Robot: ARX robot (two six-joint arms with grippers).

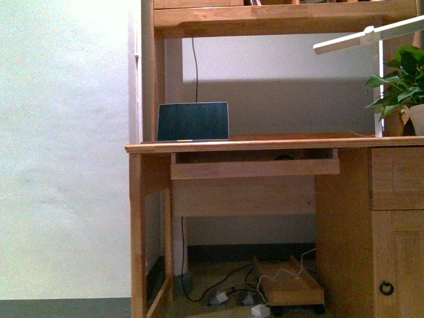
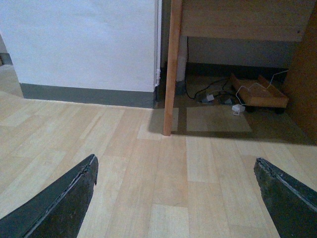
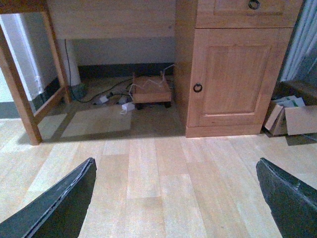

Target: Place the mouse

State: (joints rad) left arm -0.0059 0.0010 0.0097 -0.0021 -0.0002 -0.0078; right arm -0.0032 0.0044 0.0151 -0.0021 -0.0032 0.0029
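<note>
Where tray (image 1: 255, 168) half-hides dark lump (image 1: 285, 158), left gripper (image 2: 174, 163), right gripper (image 3: 174, 161) agape

Honey-brown desk (image 1: 265, 144); dark screen (image 1: 193, 121); green plant (image 1: 401, 79); pale floor (image 3: 163, 188); black left fingers (image 2: 59, 203).

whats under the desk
On the floor under the desk: a low wooden wheeled stand, dark and white cables and a white adapter. The pull-out tray shows only its front board; what lies in it is hidden.
</note>
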